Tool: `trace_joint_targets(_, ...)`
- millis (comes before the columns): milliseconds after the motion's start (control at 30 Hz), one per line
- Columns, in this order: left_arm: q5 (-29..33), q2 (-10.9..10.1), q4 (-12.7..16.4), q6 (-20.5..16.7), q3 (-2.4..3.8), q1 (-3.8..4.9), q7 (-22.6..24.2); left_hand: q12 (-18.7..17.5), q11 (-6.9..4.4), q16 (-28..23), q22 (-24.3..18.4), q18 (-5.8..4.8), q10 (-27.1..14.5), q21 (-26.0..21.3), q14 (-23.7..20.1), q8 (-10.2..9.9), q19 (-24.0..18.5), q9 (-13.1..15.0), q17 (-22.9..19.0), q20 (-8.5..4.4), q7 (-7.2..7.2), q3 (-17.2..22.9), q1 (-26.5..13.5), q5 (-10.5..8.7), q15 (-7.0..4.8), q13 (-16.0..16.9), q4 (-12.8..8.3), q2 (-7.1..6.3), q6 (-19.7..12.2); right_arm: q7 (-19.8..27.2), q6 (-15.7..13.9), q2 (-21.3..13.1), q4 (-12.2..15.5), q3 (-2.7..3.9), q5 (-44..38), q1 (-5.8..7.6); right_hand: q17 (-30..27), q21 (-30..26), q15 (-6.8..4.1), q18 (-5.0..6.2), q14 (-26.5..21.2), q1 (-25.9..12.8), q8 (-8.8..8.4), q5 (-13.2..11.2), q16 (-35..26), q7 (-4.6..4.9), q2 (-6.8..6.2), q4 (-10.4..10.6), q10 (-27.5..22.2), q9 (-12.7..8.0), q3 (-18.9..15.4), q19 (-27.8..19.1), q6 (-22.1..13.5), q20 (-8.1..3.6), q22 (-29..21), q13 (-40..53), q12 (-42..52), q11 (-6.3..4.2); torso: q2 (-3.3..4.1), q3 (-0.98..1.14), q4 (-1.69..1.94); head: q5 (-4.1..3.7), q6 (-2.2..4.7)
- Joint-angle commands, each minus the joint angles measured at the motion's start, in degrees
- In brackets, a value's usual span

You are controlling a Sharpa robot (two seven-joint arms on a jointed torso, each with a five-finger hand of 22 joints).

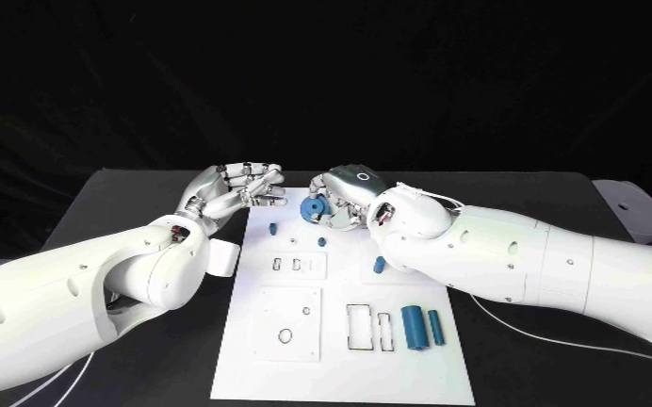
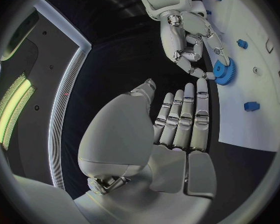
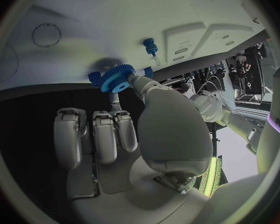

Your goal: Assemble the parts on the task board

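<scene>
Head view first, starting close: near the front edge of the white board (image 1: pixel 258 369) stand two blue rods (image 1: pixel 423 328), side by side and well away from both hands. Farther up the board sit a few small blue pegs (image 1: pixel 273 229), and one of them shows close to the wheel in the right wrist view.

At the far end of the board is the thing that matters now — a blue toothed wheel (image 1: pixel 313 209). The right hand (image 1: pixel 347 195) pinches it between the thumb and fingertips, with the other fingers bent and curled. In the right wrist view the blue wheel (image 3: pixel 117 78) sits right at the fingertips, down by the white board (image 3: pixel 65 15). Whether it already touches the board I cannot tell.

The left hand (image 1: pixel 242 190) hangs just beside it, off the far left corner of the board. Its fingers are straight and pressed together, and it holds nothing.

So the wheel lies to the right of the left hand and is already in the right hand — the right hand is the one to set it down. I think the wheel has to drop flat over a peg on the board, with its hole lined up above the peg. A small tilt could make it catch.
</scene>
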Motion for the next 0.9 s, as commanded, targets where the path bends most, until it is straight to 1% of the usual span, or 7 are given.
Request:
trace_joint_targets(33,0.09,0.05,-0.08,0.67,0.05,0.07,0.44,-0.29,0.22,-0.17,-0.05,0.78,-0.07,-0.02,-0.26,-0.35,0.26,-0.05,0.05,-0.06,2.43,0.31,-0.18,-0.05,-0.04,0.05,0.05,-0.05,-0.16,-0.92,1.31,-0.27,-0.34,-0.27,-0.60,-0.35,12.31,-0.35,0.08,-1.01,5.29,-0.74,-0.36,0.02,0.15,-2.22,0.03,-0.11,2.51,-0.16,0.35,0.79,2.15,-0.01,7.35,10.87,-0.22,0.43,0.05,0.01,0.02,0.00,-0.03)
trace_joint_targets(167,0.09,0.11,-0.24,0.69,0.04,0.06,0.44,-0.29,0.22,-0.17,-0.05,0.78,-0.07,-0.02,-0.26,-0.35,0.26,-0.05,0.05,-0.06,2.43,0.31,-0.18,-0.05,-0.04,0.05,0.05,-0.05,-0.16,-0.80,1.14,-0.44,-0.21,-0.27,-0.54,-0.35,12.30,-0.37,0.14,-1.01,5.29,-0.94,-0.49,-0.06,0.15,-2.16,-0.09,-0.06,2.45,-0.18,0.33,0.78,2.10,0.04,7.35,10.80,-0.29,0.49,0.00,-0.02,0.01,0.00,-0.12)
trace_joint_targets(300,0.09,0.15,-0.31,0.70,0.04,0.06,0.45,-0.29,0.22,-0.17,-0.05,0.78,-0.07,-0.02,-0.26,-0.35,0.26,-0.05,0.05,-0.06,2.43,0.31,-0.18,-0.05,-0.04,0.05,0.05,-0.05,-0.16,-0.64,0.94,-0.48,-0.10,-0.27,-0.51,-0.35,12.33,-0.40,0.22,-1.00,5.30,-1.29,-0.71,-0.17,0.15,-2.07,-0.30,0.06,2.43,-0.21,0.28,0.76,2.04,0.12,7.33,10.78,-0.32,0.58,0.01,0.01,-0.04,0.03,-0.14)
trace_joint_targets(400,0.09,0.17,-0.33,0.70,0.04,0.06,0.45,-0.29,0.22,-0.17,-0.05,0.78,-0.07,-0.02,-0.26,-0.35,0.26,-0.05,0.05,-0.06,2.43,0.31,-0.18,-0.05,-0.04,0.05,0.05,-0.05,-0.16,-0.50,0.74,-0.52,0.13,-0.27,-0.50,-0.36,12.33,-0.40,0.22,-1.00,5.30,-1.29,-0.71,-0.17,0.15,-2.07,-0.30,0.06,2.43,-0.21,0.28,0.76,2.04,0.12,7.33,10.78,-0.32,0.58,0.01,0.03,0.04,0.01,-0.15)
trace_joint_targets(633,0.09,0.18,-0.38,0.66,0.04,0.06,0.49,-0.32,0.23,-0.23,-0.06,0.77,-0.08,-0.03,-0.31,-0.36,0.27,-0.05,0.10,-0.06,2.44,0.33,-0.19,-0.05,-0.03,0.05,0.03,-0.05,-0.18,-0.44,0.43,-0.64,0.53,-0.27,-0.50,-0.37,12.35,-0.38,0.25,-1.01,5.30,-1.44,-0.78,-0.21,0.16,-2.04,-0.38,0.11,2.42,-0.22,0.25,0.78,2.04,0.15,7.37,10.78,-0.33,0.61,0.01,0.02,0.07,0.05,-0.22)
trace_joint_targets(900,0.09,0.18,-0.40,0.63,0.04,0.06,0.53,-0.32,0.23,-0.23,-0.06,0.77,-0.08,-0.03,-0.31,-0.36,0.27,-0.05,0.10,-0.06,2.44,0.33,-0.19,-0.05,-0.03,0.05,0.03,-0.05,-0.18,-0.48,0.20,-0.74,0.65,-0.27,-0.57,-0.41,12.43,-0.34,0.30,-1.03,5.31,-1.66,-0.91,-0.28,0.18,-2.00,-0.53,0.18,2.39,-0.23,0.19,0.83,2.01,0.20,7.44,10.74,-0.37,0.66,0.01,0.02,-0.01,0.10,-0.28)
